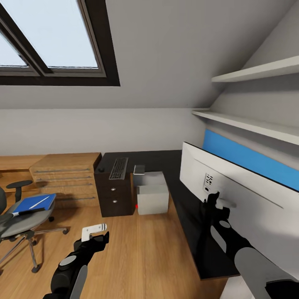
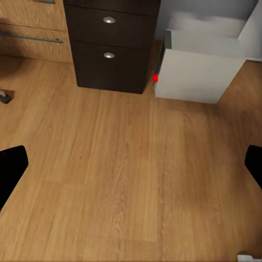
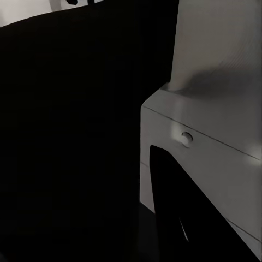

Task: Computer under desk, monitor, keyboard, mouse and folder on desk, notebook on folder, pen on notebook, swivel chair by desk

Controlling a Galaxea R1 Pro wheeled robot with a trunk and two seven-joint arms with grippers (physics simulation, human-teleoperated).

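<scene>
Under the skylight, the black desk carries the keyboard and the monitor, with the computer below on wood floor. The folder lies on the swivel chair. The left gripper spreads wide; the right gripper hovers by the monitor's back, its finger spacing unreadable.

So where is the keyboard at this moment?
In the head view the keyboard lies on the far left end of the desk, above the dark drawers, with the wooden chest to its left and the computer lower right.
</scene>
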